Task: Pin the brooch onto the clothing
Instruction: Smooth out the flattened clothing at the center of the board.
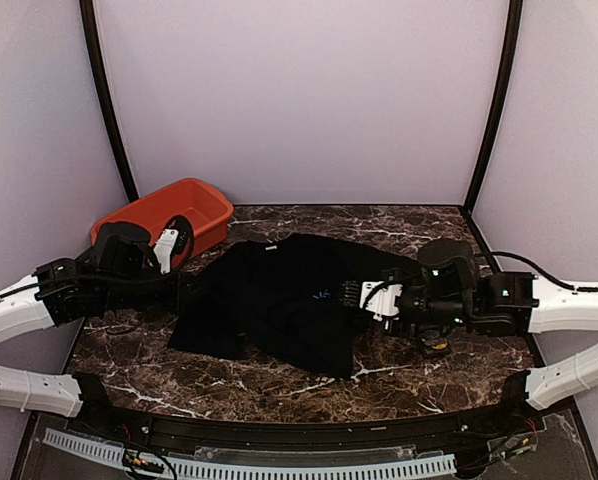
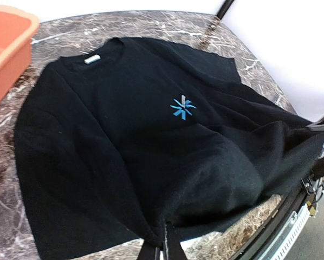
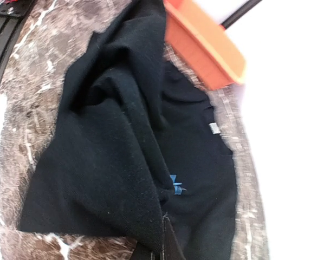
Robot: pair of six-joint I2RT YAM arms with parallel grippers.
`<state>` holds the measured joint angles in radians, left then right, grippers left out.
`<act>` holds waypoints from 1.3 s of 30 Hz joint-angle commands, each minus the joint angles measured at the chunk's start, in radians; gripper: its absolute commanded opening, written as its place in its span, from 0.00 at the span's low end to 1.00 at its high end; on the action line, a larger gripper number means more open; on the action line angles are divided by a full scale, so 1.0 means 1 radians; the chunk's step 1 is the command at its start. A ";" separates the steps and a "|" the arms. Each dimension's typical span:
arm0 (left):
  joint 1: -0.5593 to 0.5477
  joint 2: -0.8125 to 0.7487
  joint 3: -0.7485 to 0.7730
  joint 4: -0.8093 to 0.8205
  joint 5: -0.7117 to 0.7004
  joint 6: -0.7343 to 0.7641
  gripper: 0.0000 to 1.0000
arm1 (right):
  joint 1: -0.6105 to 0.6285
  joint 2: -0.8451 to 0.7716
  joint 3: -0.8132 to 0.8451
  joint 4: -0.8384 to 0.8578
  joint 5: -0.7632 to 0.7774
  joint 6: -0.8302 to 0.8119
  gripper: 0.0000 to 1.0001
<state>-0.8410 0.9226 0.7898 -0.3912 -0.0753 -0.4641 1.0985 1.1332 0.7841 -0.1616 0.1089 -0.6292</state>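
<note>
both tools are closed on cloth. the left tool (image 2: 162, 246) is pinched on the near edge of the t-shirt (image 2: 124, 151), and the right tool (image 3: 163, 244) is clamped on a raised fold at the opposite side, where the fabric is doubled over itself.

the brooch cannot be made out with certainty in any view. a small yellowish speck (image 1: 436, 347) is seen on the worktop (image 1: 279, 385) under the right arm, but it is too small to be identified. the t-shirt is spread front-up across the middle of the worktop, rumpled, with the light-blue starburst print (image 2: 181, 107) exposed on the chest and a white neck label (image 2: 92, 59) showing at the collar. an orange tub (image 1: 214, 215) is set beyond the shirt's left side, at the back corner.

nothing is seen pinned to the shirt, so the task is judged to be at an early stage, with the garment only being held and arranged. fetching the brooch and fastening it are left to be done.
</note>
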 commanded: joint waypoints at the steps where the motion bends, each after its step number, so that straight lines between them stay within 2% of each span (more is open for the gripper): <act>1: 0.049 -0.036 0.037 -0.083 -0.019 0.081 0.01 | -0.014 -0.075 -0.069 -0.020 0.055 -0.049 0.00; 10: 0.071 -0.045 0.048 -0.145 -0.074 0.133 0.01 | -0.039 -0.100 -0.103 -0.019 0.140 -0.046 0.00; 16: 0.075 -0.032 0.000 -0.196 -0.064 0.132 0.01 | -0.043 -0.077 -0.086 -0.139 0.141 -0.065 0.00; 21: 0.074 -0.033 -0.055 -0.234 -0.167 0.144 0.01 | -0.044 -0.039 -0.076 -0.221 0.057 -0.063 0.00; 25: 0.077 -0.051 -0.071 -0.239 -0.282 0.163 0.01 | -0.043 -0.006 -0.080 -0.220 0.090 -0.061 0.00; 29: 0.082 -0.055 -0.067 -0.229 -0.298 0.202 0.01 | -0.049 -0.018 -0.086 -0.213 0.102 -0.064 0.00; 31: 0.082 -0.042 -0.069 -0.233 -0.247 0.214 0.07 | -0.050 -0.027 -0.089 -0.224 0.079 -0.067 0.00; 33: 0.082 -0.031 -0.072 -0.244 -0.182 0.212 0.25 | -0.051 -0.037 -0.090 -0.249 0.041 -0.070 0.03; 34: 0.082 -0.032 -0.075 -0.256 -0.154 0.208 0.40 | -0.050 -0.040 -0.087 -0.266 0.019 -0.071 0.12; 35: 0.082 -0.036 -0.078 -0.262 -0.144 0.200 0.47 | -0.050 -0.042 -0.083 -0.278 -0.005 -0.073 0.25; 36: 0.082 -0.049 -0.083 -0.263 -0.133 0.195 0.58 | -0.049 -0.044 -0.077 -0.284 -0.031 -0.073 0.47; 37: 0.083 -0.057 -0.084 -0.257 -0.130 0.189 0.68 | -0.049 -0.047 -0.072 -0.279 -0.048 -0.075 0.57; 38: 0.082 -0.073 -0.079 -0.255 -0.130 0.186 0.73 | -0.049 -0.051 -0.068 -0.269 -0.066 -0.078 0.64; 39: 0.082 -0.088 -0.059 -0.212 -0.124 0.191 0.88 | -0.050 -0.060 -0.051 -0.229 -0.094 -0.088 0.75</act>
<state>-0.7635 0.8810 0.7238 -0.6174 -0.2371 -0.2729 1.0527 1.0996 0.6899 -0.4225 0.1101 -0.7048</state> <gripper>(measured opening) 0.680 0.567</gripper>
